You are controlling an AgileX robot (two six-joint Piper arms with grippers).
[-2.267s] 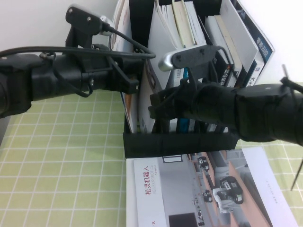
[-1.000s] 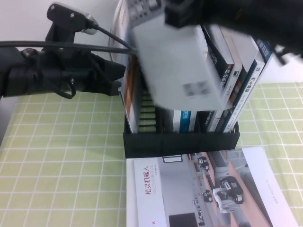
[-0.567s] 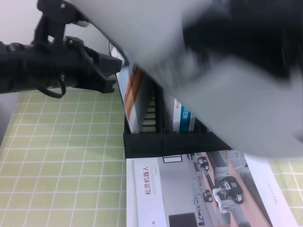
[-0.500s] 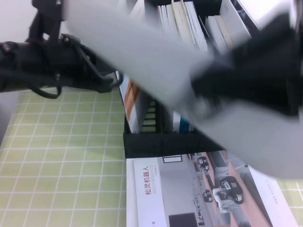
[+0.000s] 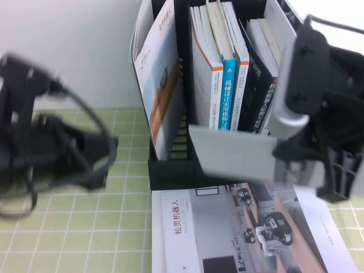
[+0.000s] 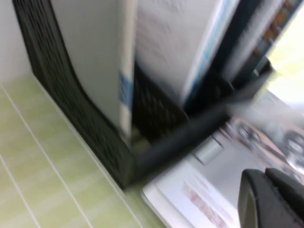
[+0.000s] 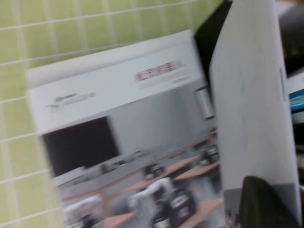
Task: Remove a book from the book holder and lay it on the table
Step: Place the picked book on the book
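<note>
High view: right pincer (image 5: pixel 310 151) now clamps the grey-backed book (image 5: pixel 239 156) clear of the book holder (image 5: pixel 187 170), tilted and high over the tabletop (image 5: pixel 68 227); left pincer (image 5: pixel 99 165) has retreated, grip unclear.

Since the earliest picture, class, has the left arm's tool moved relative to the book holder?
Yes. The left tool has drawn back leftward and down the view, away from the book holder; the right tool holds the book.

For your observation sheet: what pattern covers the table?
Light green table with white grid; high view.
</note>
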